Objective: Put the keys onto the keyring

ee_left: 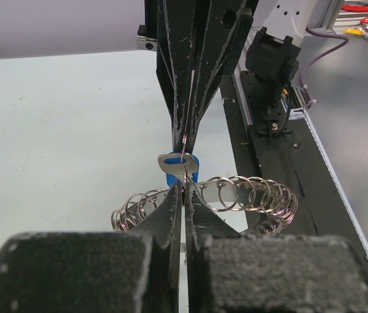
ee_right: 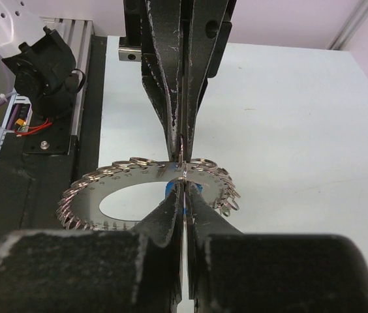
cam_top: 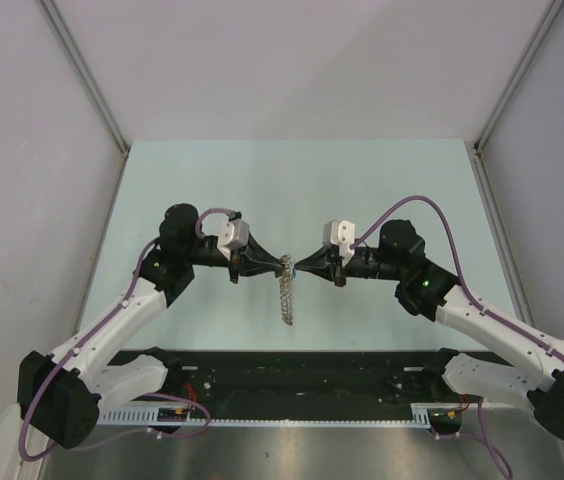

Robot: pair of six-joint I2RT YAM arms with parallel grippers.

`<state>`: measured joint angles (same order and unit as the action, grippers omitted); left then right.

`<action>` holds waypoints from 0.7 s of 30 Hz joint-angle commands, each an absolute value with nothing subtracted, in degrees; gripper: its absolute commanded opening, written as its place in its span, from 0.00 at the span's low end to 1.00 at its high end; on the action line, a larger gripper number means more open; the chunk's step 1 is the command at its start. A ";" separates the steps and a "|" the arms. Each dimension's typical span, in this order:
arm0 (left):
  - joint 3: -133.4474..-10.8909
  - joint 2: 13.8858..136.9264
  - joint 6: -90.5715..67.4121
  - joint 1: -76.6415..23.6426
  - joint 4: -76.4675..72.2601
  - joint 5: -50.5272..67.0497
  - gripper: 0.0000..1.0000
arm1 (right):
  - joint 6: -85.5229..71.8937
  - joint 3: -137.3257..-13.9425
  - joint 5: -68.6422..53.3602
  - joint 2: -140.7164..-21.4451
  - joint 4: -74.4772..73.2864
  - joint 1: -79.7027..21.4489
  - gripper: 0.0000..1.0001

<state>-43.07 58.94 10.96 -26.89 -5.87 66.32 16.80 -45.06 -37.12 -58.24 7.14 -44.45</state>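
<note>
1. White wall panel (cam_top: 22, 200) closes the space far out to the left of the left tool, edged by a slanting aluminium post (cam_top: 82, 70).
2. Pale green tabletop (cam_top: 212, 190) lies under and beyond both tools, matte and bare where it shows. A black strip (cam_top: 302, 375) runs along its near edge, behind the tools.
3. The left arm (cam_top: 112, 330), white with black joints, reaches in towards the middle, a purple cable (cam_top: 142, 265) following it.
4. The left tool (cam_top: 280, 264) has its fingers pressed together on the rim of the keyring (cam_top: 287, 298). In the left wrist view the coils fan out to either side of its tips.
5. From that pinched spot the keyring extends back towards the arm bases, edge-on from above. In the right wrist view it shows as a flat coiled ring with an open centre.
6. A blue-headed key (ee_left: 179, 166) sits just ahead of the left tool's tips, between the two tools and touching the ring's rim.
7. The right tool (cam_top: 298, 265) meets the left one tip to tip, its fingers closed on that key. The blue head shows just beside its tips.
8. The right arm (cam_top: 492, 325) mirrors the left, and a second white wall panel (cam_top: 552, 180) stands beyond it.
</note>
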 commanded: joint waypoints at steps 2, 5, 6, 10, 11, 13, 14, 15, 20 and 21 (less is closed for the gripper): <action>-44.12 58.54 10.28 -27.42 -7.29 68.73 0.00 | 17.84 -47.99 -37.26 -57.39 8.17 -44.91 0.00; -44.12 58.45 10.28 -27.42 -7.29 68.64 0.00 | 18.28 -48.16 -37.44 -57.39 7.39 -45.00 0.00; -44.12 58.45 10.28 -27.42 -7.21 68.64 0.00 | 18.28 -48.16 -37.44 -57.31 7.38 -45.00 0.00; -44.12 58.45 10.28 -27.42 -7.21 68.64 0.00 | 18.54 -48.43 -37.62 -57.57 6.86 -45.09 0.00; -44.12 58.53 10.28 -27.42 -7.21 68.56 0.01 | 18.54 -48.43 -37.88 -57.66 6.68 -45.17 0.00; -44.12 58.36 10.28 -27.42 -7.21 68.47 0.01 | 18.63 -48.78 -38.05 -58.09 6.24 -45.18 0.00; -44.12 58.27 10.37 -27.42 -7.29 68.38 0.01 | 18.72 -48.78 -38.23 -58.18 6.07 -45.18 0.00; -44.03 58.36 10.28 -27.42 -7.29 68.38 0.00 | 18.72 -48.87 -38.32 -58.27 6.06 -45.26 0.00; -44.03 58.27 10.28 -27.42 -7.29 68.20 0.00 | 18.63 -48.87 -38.50 -58.53 5.89 -45.35 0.00; -44.03 58.27 10.28 -27.33 -7.29 68.20 0.00 | 18.63 -48.87 -38.41 -58.54 5.89 -45.35 0.00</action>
<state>-43.07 58.94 10.96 -26.98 -5.87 66.28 18.09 -46.33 -37.78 -58.39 5.32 -44.95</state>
